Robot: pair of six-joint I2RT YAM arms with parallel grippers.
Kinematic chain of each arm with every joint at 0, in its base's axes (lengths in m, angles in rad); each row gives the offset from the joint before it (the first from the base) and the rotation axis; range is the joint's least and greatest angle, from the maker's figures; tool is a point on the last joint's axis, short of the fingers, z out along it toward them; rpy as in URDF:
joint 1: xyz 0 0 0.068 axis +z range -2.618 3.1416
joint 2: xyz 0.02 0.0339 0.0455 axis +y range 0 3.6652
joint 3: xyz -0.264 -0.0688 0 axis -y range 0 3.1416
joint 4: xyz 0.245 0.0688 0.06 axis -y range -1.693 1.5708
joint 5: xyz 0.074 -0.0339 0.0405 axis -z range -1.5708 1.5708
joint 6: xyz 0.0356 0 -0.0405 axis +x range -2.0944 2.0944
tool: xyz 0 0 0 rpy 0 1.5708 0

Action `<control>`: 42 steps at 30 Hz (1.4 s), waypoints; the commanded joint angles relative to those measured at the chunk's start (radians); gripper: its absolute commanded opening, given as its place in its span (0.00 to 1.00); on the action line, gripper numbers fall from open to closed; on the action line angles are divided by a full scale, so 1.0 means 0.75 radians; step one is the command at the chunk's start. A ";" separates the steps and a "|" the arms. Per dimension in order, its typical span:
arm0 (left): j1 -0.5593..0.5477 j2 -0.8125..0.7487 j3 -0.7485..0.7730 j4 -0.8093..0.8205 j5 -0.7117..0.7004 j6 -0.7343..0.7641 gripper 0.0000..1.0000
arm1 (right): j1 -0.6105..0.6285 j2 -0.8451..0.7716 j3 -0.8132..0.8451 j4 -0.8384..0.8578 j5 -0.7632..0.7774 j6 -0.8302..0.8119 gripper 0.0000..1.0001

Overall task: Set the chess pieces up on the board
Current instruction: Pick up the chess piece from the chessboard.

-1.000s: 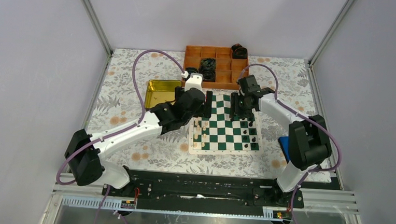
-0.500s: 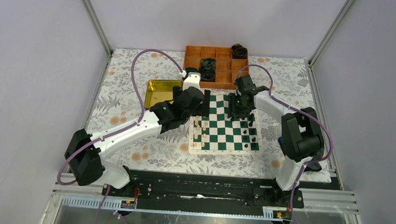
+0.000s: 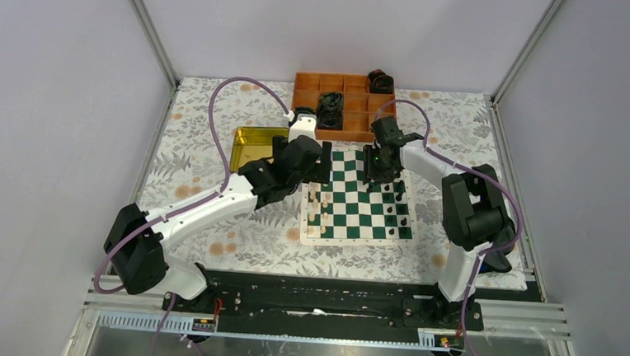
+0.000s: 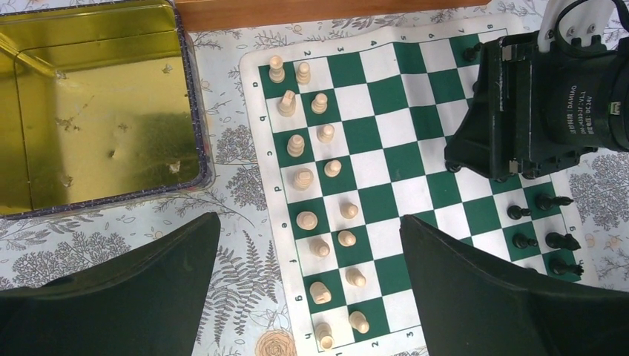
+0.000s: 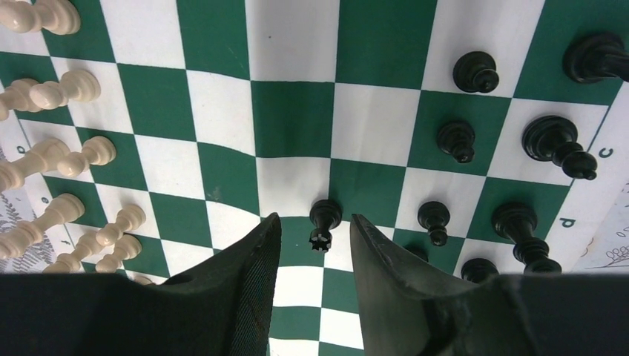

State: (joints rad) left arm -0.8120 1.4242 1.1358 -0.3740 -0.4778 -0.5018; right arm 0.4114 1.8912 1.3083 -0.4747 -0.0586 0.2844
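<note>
Right wrist view: the right gripper [image 5: 311,220] is low over the board [image 5: 293,44]. Its fingers [image 5: 256,252] are apart and nothing is clamped.

1 black piece [image 5: 323,216] stands in the gap just ahead of the tips, at lower centre of the frame. A strip of board shows on each side of it, so I see no contact. It sits nearer the finger at the right of the frame.

Axis: it looks upright. Its notched top leans toward the bottom of the frame, the same lean as its neighbours, so this is probably just the viewing angle.

The other black pieces [image 5: 456,139] form 2 lines toward the right of the frame. This piece is 1 line further in, toward the cream pieces [image 5: 74,87] at the left edge.

Left wrist view: the left gripper [image 4: 309,220] is spread wide and empty, above the 2 lines of cream pieces. I count 16 there.

In the top view it sits at the board's upper left and the right gripper at the upper right. The right arm is clearly the nearer one to this piece.

Judgement: the step in hand is closing on this 1 black piece to carry it to a home square on the black side. The closing line runs left-right in the frame, across the piece's vertical axis, which suits the grasp. Because the piece is off-centre, 1 finger would probably meet it first and could push or tip it before the other arrives.
</note>
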 commanded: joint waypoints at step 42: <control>0.055 -0.022 -0.028 0.055 0.044 0.036 0.99 | 0.011 -0.050 0.148 -0.137 0.051 -0.011 0.04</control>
State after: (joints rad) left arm -0.7830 1.4311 1.1202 -0.3702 -0.4313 -0.4950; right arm 0.4118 1.9018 1.3388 -0.5396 -0.0422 0.2840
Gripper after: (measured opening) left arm 0.989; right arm 0.173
